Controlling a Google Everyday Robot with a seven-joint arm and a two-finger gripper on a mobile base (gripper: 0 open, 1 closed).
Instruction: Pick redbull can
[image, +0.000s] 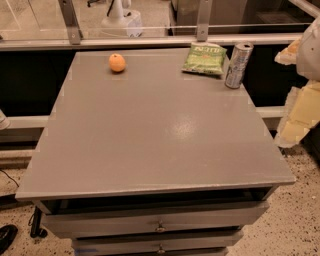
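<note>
The redbull can (238, 65), a tall slim silver can with blue markings and a shiny top rim, stands upright near the far right corner of the grey table (155, 130). It is just right of a green snack bag (205, 58). My gripper (295, 120) shows as a pale white and yellowish shape at the right edge of the view. It is off the table's right side, to the right of the can and nearer to me, and apart from the can. It holds nothing that I can see.
An orange (117, 62) lies at the far left of the tabletop. A metal rail (150, 41) and glass panel run behind the table. Drawers (160, 227) sit below the front edge. Speckled floor lies on both sides.
</note>
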